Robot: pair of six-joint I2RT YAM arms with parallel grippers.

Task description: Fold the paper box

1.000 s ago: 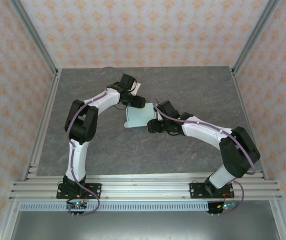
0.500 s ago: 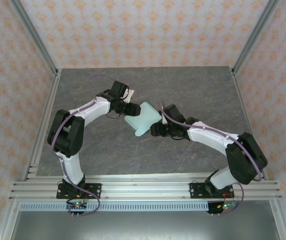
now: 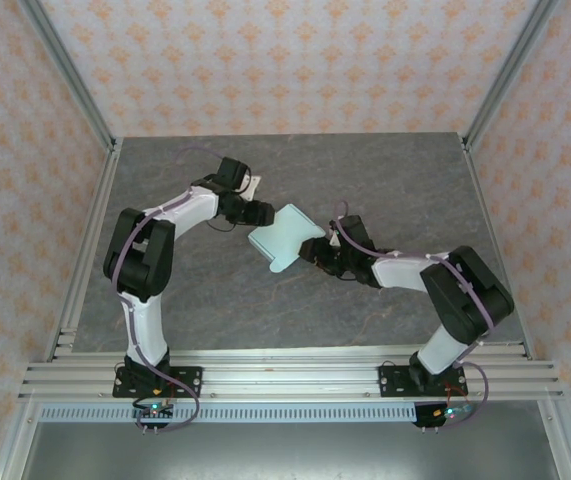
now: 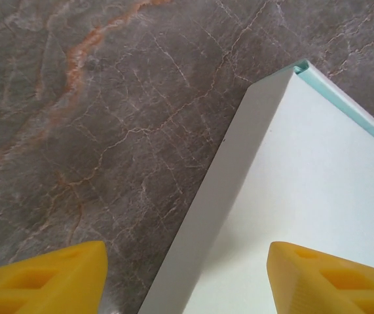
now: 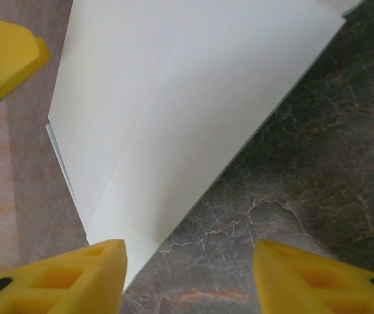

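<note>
The paper box (image 3: 283, 236) is a pale mint-blue flat piece lying diagonally at the table's middle, with a rounded tab pointing toward the near side. My left gripper (image 3: 263, 214) is at its far-left edge. In the left wrist view that gripper (image 4: 187, 282) is open, and the paper box (image 4: 304, 170) has its folded edge running between the yellow fingers (image 4: 42, 281). My right gripper (image 3: 315, 250) is at the box's right side. It (image 5: 190, 282) is open, with a corner of the paper box (image 5: 173, 98) beside its left finger (image 5: 62, 281) and bare table between the tips.
The grey marble table (image 3: 385, 170) is bounded by aluminium posts and patterned walls on three sides. A rail (image 3: 285, 380) with both arm bases runs along the near edge. One left-gripper finger (image 5: 3, 49) shows at the top left of the right wrist view.
The box has turned from square-on to diagonal and slid slightly nearer. The left arm swung its elbow out to the left. The right arm drew its forearm lower and its jaws narrowed a little.
</note>
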